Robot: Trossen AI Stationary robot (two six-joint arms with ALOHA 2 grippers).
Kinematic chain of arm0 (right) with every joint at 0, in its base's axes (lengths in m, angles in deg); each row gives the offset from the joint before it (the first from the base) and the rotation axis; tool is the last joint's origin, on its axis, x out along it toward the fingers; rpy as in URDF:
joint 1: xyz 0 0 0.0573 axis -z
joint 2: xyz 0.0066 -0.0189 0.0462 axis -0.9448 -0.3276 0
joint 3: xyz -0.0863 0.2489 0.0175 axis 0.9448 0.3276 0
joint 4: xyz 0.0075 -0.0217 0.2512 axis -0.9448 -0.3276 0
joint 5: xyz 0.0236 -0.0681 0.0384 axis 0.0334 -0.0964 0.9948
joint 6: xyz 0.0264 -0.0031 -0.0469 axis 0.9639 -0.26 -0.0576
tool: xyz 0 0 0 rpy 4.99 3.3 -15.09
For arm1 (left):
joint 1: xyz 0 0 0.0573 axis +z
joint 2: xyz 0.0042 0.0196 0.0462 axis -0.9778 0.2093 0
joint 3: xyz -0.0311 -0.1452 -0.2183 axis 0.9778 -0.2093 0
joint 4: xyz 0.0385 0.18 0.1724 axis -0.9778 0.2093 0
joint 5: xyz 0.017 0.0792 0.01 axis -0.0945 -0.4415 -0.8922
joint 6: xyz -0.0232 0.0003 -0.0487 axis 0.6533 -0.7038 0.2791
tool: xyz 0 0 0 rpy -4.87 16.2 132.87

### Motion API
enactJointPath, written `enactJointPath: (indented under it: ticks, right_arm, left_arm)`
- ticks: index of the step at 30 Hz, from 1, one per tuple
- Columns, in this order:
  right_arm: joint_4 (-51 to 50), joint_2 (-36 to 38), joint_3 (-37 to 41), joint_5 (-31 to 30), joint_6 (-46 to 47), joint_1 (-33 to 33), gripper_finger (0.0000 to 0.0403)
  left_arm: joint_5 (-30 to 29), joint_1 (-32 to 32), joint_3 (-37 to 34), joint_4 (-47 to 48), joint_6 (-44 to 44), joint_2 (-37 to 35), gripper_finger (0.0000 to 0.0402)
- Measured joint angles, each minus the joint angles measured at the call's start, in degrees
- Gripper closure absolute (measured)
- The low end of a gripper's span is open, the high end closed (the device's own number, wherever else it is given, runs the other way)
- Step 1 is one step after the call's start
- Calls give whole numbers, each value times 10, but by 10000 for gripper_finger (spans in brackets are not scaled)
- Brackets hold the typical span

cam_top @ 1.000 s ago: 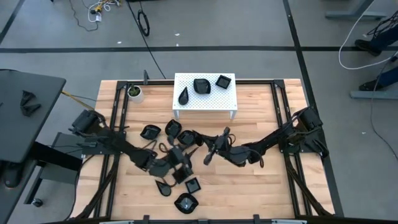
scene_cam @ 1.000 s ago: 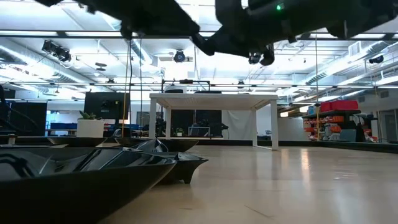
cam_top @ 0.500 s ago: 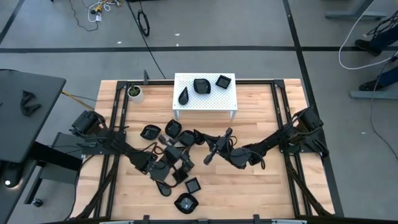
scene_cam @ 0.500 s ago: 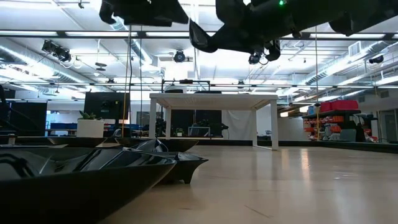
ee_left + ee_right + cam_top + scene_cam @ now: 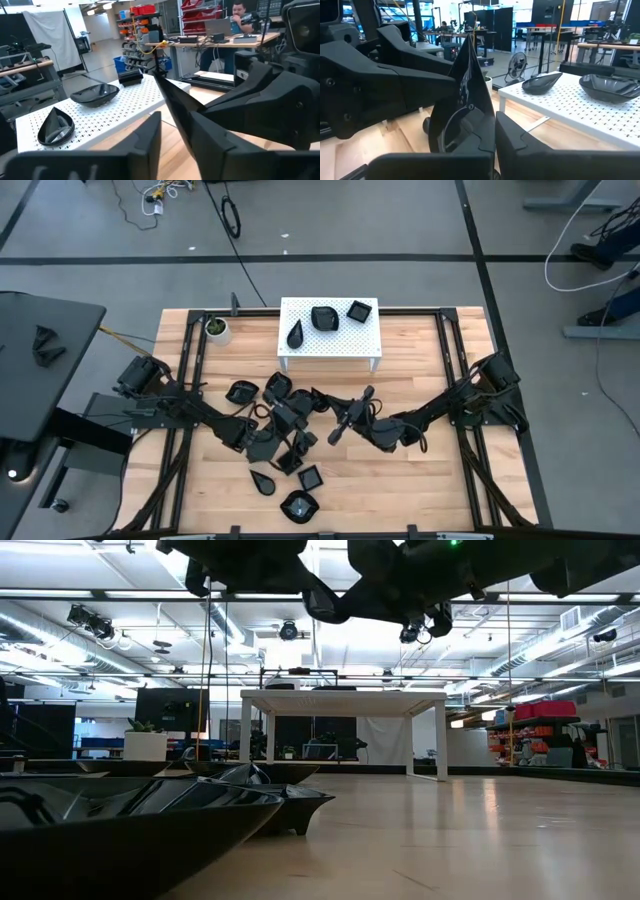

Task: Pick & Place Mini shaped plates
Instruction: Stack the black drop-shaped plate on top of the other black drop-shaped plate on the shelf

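Observation:
A black mini plate (image 5: 465, 95) hangs on edge above the table's middle, between my two grippers. My right gripper (image 5: 350, 420) comes from the table's right and is shut on it. My left gripper (image 5: 305, 420) comes level from the left, with its fingers (image 5: 150, 145) close on either side of the same plate (image 5: 172, 107). Three more plates (image 5: 323, 317) lie on the white perforated stand (image 5: 330, 350). Several others (image 5: 277, 385) rest flat on the wood below and beside the grippers. My left gripper has the plate's thin edge (image 5: 177, 125) between its two fingers, coming level from the table's left. Its own fingers hide where they meet the plate. My right gripper pinches the plate's lower rim (image 5: 472, 127) between its two fingers, level from the table's right. The plate stands on edge above the fingers, clear of the table.
A small white cup with a green plant (image 5: 216, 328) stands at the far left. Loose plates (image 5: 297, 505) lie near the front edge, close to the low camera (image 5: 150, 830). Black frame rails (image 5: 187, 370) run along both sides. A person (image 5: 240, 12) sits in the room behind.
My left gripper has swung its fingers toward the far edge and toward the plate in my right gripper, turning at the wrist. In the low view it is still beside the right gripper. The right gripper and its plate have kept still.

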Motion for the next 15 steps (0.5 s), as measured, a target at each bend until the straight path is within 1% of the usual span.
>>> enactJointPath:
  ticks: [3, 8, 10, 12, 15]
  right_arm:
    - [0, 0, 0, 3, 0, 0, 394]
    - [-4, 0, 1, 34, 2, 0, 374]
    - [-11, 0, 1, 37, -14, 0, 365]
    - [-14, 1, 1, 32, -54, -4, 353]
    - [-24, 13, 1, -7, -100, -21, 331]
  left_arm:
    - [0, 0, 0, 2, 0, 0, 333]
    - [-9, 1, 0, 6, -1, 0, 391]
    - [-7, 1, 0, 7, -7, 0, 395]
    - [-5, 1, 0, 8, -19, 0, 394]
    - [-12, -2, -1, 11, -33, -3, 397]
